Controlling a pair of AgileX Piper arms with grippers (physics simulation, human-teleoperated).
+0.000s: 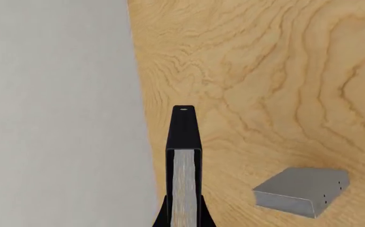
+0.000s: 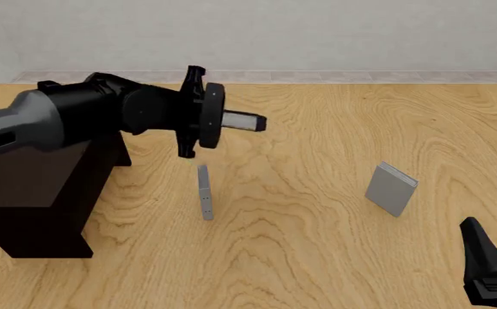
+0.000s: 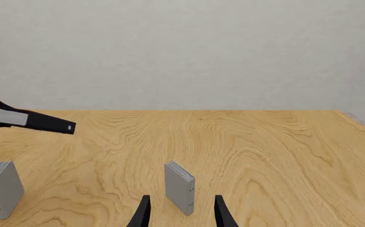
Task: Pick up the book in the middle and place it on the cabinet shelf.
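A: Where is the book (image 2: 241, 120)?

B: Off the worktop (image 2: 335, 212), clamped edge-on between the left gripper's (image 1: 184, 218) fingers, its long axis running straight out from them towards the worktop's right edge.

A: And the cabinet shelf (image 2: 38, 193)?

B: By the left edge, below and behind the left arm, so the book likely must swing back that way.

A: The right gripper (image 3: 180, 216)?

B: Fingers spread, holding nothing, near the front right corner, far from the cabinet.

- Three books: one black book (image 2: 241, 120) at 12 o'clock, two grey books (image 2: 205, 191) (image 2: 391, 188).
- One dark cabinet (image 2: 38, 193) at 9 o'clock.
- Two arms.
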